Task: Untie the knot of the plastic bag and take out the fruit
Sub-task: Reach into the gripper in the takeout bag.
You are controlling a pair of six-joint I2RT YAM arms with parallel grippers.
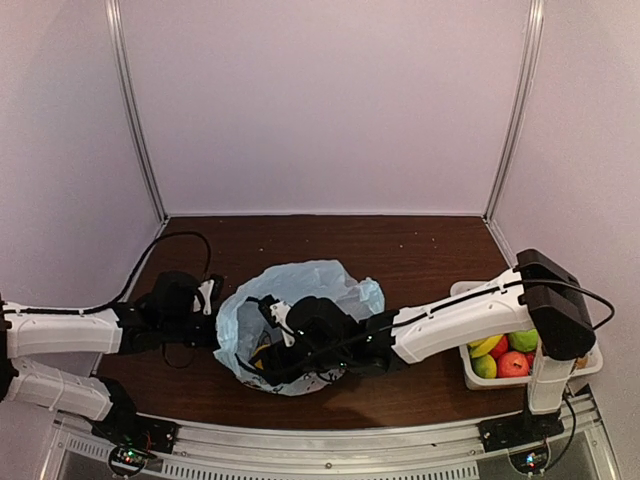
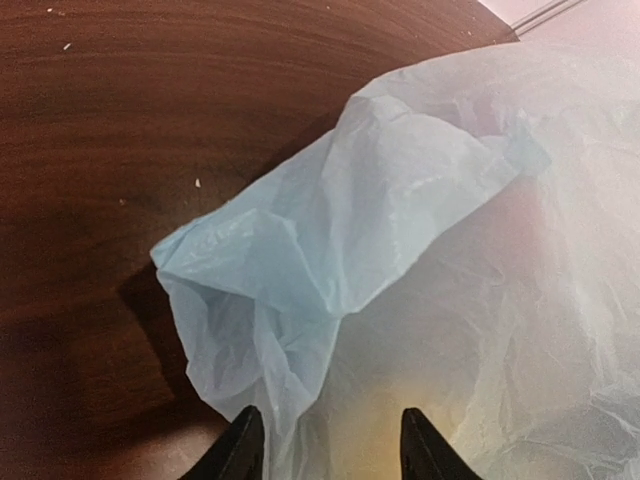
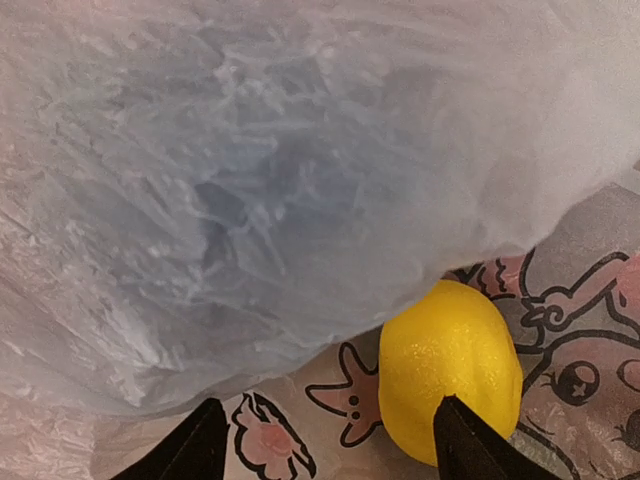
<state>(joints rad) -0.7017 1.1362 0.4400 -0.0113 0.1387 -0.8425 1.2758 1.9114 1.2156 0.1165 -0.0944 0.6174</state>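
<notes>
Top view: a dark wood counter (image 1: 420,260) with pale walls behind it. A thin light blue bag (image 1: 310,285) lies crumpled near the middle of the front edge, its mouth spread. The left arm reaches in from the counter's left edge. Its tool (image 1: 210,300) sits just beside the bag's left side; this view does not show how wide it stands. The right arm stretches across from the right edge. Its tool (image 1: 272,335) is down inside the bag's mouth, its tips hidden among plastic. At the counter's right edge, near the front corner, stands a white basket (image 1: 592,368) holding green, red and yellow fruit.

Left wrist view: the bag fills the right and lower part, with bare counter at upper left. A bunched, folded flap (image 2: 260,260) of blue film juts toward the counter's bare part. Two black fingers (image 2: 240,452) show at the bottom, set apart, with loose film lying between them, not pinched.

Right wrist view: the inside of the bag. Wrinkled blue film hangs over the top. Below it lies film printed with black-outlined cartoon drawings (image 3: 350,395), pink-tinted: a star shape and a face with round eyes. Only drawings can be made out, not letters. A yellow lemon (image 3: 445,360) rests on that print. The black fingers (image 3: 200,450) stand wide. The right-hand one is in front of the lemon's lower right side; the lemon is not gripped.
</notes>
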